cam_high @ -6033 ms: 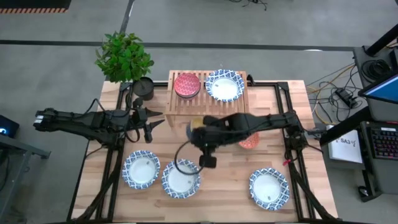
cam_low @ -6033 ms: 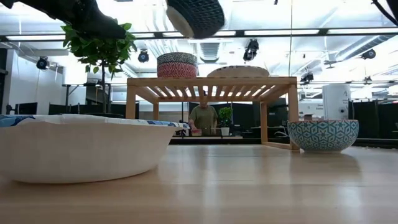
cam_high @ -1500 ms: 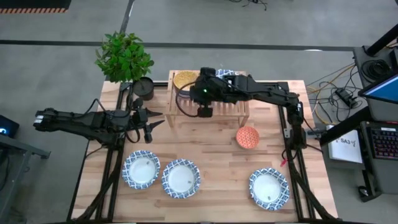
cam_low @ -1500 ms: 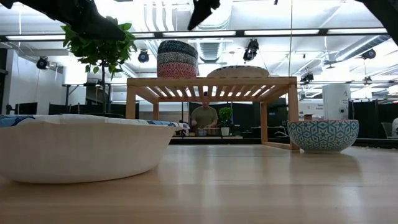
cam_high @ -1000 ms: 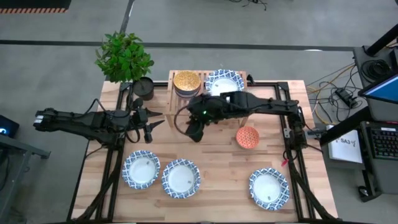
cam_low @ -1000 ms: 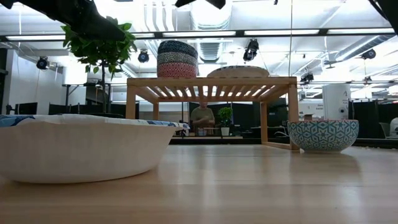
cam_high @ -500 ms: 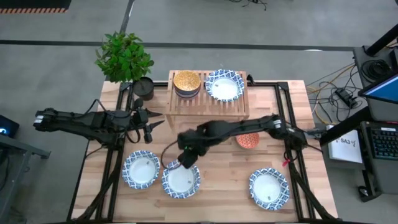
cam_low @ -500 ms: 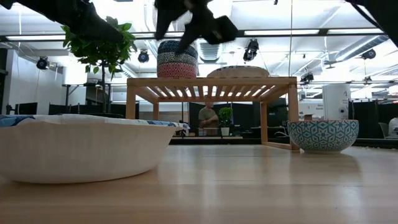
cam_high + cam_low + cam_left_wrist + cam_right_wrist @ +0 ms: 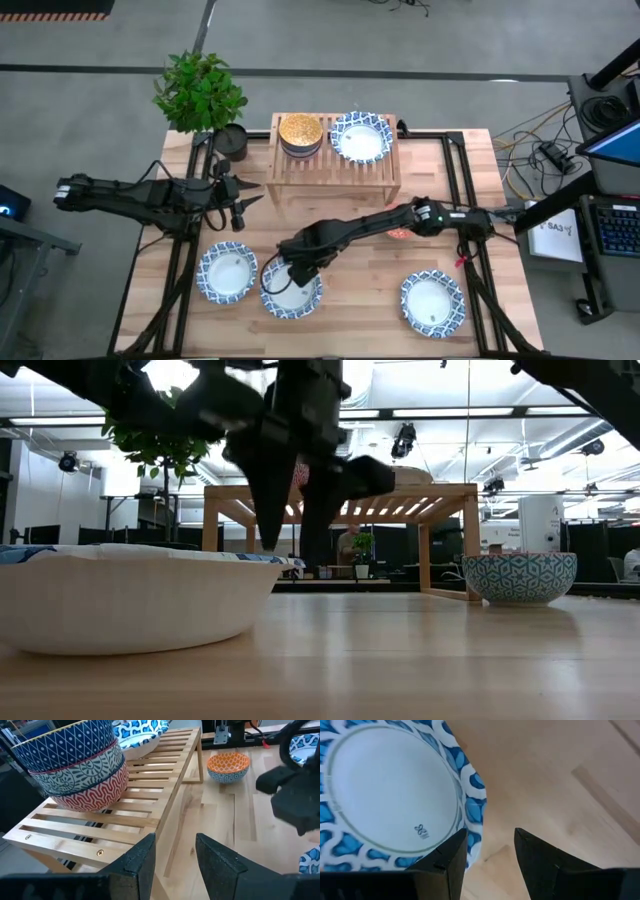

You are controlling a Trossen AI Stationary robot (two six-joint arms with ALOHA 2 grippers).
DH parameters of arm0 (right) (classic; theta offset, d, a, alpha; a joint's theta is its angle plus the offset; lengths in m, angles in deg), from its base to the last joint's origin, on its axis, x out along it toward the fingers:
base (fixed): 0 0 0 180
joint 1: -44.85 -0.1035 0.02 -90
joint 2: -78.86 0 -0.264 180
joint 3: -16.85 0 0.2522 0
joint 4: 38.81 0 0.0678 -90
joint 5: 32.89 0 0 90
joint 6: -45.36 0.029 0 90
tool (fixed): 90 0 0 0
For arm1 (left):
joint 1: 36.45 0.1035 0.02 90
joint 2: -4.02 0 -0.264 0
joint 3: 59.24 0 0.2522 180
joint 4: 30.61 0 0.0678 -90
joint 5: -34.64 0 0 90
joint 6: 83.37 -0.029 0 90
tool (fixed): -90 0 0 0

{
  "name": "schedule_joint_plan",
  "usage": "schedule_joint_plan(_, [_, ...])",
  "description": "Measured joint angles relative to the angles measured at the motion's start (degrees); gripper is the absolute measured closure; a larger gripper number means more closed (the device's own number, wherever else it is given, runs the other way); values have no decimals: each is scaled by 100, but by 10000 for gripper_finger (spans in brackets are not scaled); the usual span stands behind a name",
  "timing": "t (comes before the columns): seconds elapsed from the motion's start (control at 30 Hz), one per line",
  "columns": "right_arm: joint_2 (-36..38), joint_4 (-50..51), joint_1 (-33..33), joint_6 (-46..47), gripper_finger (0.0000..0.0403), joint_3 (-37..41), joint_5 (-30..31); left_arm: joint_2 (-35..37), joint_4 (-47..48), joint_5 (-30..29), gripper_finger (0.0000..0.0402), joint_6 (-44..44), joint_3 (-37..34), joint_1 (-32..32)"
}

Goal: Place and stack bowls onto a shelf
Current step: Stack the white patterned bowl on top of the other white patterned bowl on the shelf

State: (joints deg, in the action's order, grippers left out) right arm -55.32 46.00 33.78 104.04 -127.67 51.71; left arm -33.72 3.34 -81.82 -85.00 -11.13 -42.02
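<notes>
At the near edge of the pale wooden tabletop [image 9: 350,250], the right tool [image 9: 283,277] is reaching down with its two dark fingers parted and empty, straddling the scalloped rim of a wide, white-centred bowl with a blue-patterned border [image 9: 292,289]. Judging by that pose, the step in hand is the pickup of this wide bowl; the next move likely calls for closing on the thin rim, lifting level and carrying it to the low light-wood slatted shelf [image 9: 335,167] far beyond the tool. On the shelf, a stack of three small patterned bowls [image 9: 75,765], dark blue over pale teal over pink-red, is sitting beside one wide blue-rimmed bowl [image 9: 360,137]. A small orange bowl [image 9: 228,766] is waiting on the tabletop between shelf and tool, with two more wide bowls, one to the tool's side [image 9: 227,272] and one well apart [image 9: 433,303]. The glazed bowls look smooth and hard, so the rim could slip. The left tool [image 9: 243,199] is hovering open and empty beside the shelf.
</notes>
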Motion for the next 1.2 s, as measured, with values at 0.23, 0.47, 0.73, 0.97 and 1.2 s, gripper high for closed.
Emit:
schedule_joint_plan(0.23, [-73,-192,-17,-157,250,0,99,12,29,1,278,24,-2,0])
schedule_joint_plan(0.47, [-135,-355,-31,-228,261,33,244,13,20,1,278,24,-2,0])
schedule_joint_plan(0.73, [-256,-696,-42,-427,305,39,244,17,16,1,278,24,-4,2])
schedule_joint_plan(0.97, [-195,-700,-42,-552,386,34,194,24,16,1,278,26,-4,0])
schedule_joint_plan(1.2, [12,-685,-28,-604,390,2,150,24,14,1,278,26,-4,2])
